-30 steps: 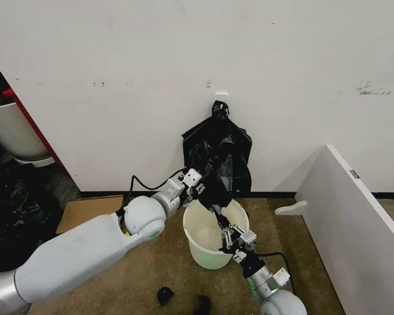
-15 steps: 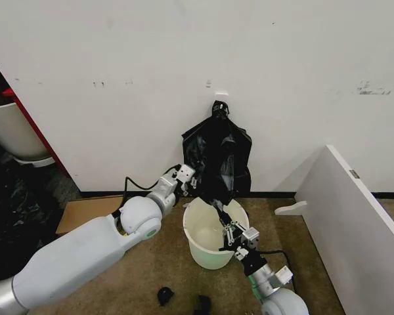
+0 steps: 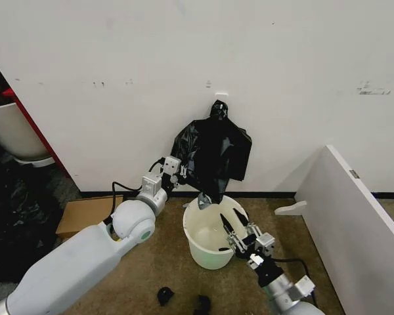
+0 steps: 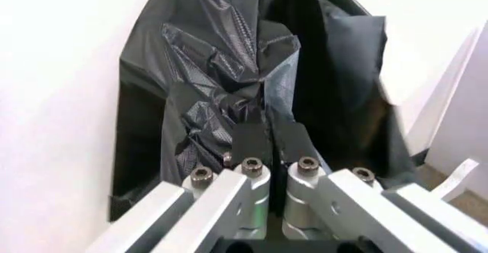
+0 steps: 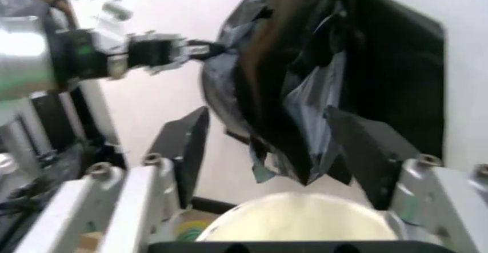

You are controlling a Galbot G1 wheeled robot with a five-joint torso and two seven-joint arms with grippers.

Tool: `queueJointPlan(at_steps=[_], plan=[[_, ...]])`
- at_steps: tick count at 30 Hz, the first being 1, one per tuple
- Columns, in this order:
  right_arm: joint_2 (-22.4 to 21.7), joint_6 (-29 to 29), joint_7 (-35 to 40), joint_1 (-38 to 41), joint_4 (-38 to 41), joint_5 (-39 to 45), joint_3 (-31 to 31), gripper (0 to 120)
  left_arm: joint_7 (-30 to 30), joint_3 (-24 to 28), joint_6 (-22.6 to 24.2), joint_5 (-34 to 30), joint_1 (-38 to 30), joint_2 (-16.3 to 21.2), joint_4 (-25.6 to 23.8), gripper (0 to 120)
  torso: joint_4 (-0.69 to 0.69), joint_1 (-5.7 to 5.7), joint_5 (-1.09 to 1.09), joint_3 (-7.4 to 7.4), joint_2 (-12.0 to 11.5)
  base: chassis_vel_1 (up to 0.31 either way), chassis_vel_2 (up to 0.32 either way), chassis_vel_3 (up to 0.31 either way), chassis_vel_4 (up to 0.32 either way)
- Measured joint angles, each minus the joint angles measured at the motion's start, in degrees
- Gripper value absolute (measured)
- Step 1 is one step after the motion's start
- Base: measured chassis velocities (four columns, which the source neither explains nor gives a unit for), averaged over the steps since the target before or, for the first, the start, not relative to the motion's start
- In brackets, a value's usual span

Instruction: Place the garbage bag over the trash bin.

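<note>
The garbage bag [image 3: 213,154] hangs against the wall, just above the trash bin [image 3: 210,236] on the floor. The left gripper [image 3: 182,172] pinches the bag's side edge tight. The right gripper [image 3: 233,226] is spread wide over the bin and holds nothing. The bag looks thin, light, floppy and slippery, so I think it could slide out or tear. The loose bottom edge looks like the best place to grab
</note>
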Motion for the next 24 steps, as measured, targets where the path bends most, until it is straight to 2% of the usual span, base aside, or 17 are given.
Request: queueJointPlan(at_steps=[4, 6, 9, 11, 16, 24], plan=[[-1.4, -3.3, 4.4, 5.0, -0.9, 0.0, -0.5, 77, 0.0, -0.6, -0.2, 0.2, 1.2, 0.5, -0.5, 0, 0.03, 0.00, 0.01, 0.00, 0.0, 0.000, 0.000, 0.000, 0.000], [-1.8, -4.1, 5.3, 6.0, -1.3, 0.0, -0.8, 80, 0.0, -0.6, -0.2, 0.3, 1.2, 0.6, -0.6, 0, 0.03, 0.00, 0.01, 0.01, 0.0, 0.000, 0.000, 0.000, 0.000], [-3.8, -6.9, 8.1, 9.8, -2.9, -0.8, -1.9, 94, 0.1, -0.2, -0.3, 0.3, 1.0, 0.7, -0.6, 0, 0.00, 0.00, 0.00, 0.01, 0.0, 0.000, 0.000, 0.000, 0.000], [-4.7, -8.3, 9.4, 12.0, -3.5, -1.7, -2.9, 98, 0.1, -0.2, -0.4, 0.3, 1.0, 0.8, -0.6, 0, 0.00, 0.00, 0.01, 0.01, 0.0, 0.000, 0.000, 0.000, 0.000], [-6.2, -12.3, 12.5, 17.7, -4.9, -3.9, -6.8, 100, -0.1, -0.4, -0.4, 0.2, 1.1, 0.8, -1.1, 0, 0.02, 0.00, 0.00, 0.01, 0.0, 0.000, 0.000, 0.000, 0.000], [-6.2, -14.7, 14.4, 24.0, -7.1, -8.7, -11.1, 100, -0.4, -0.4, -0.2, 0.2, 1.5, 0.6, -1.3, 0, 0.02, 0.00, -0.01, 0.01, 0.0, 0.000, 0.000, 0.000, 0.000]])
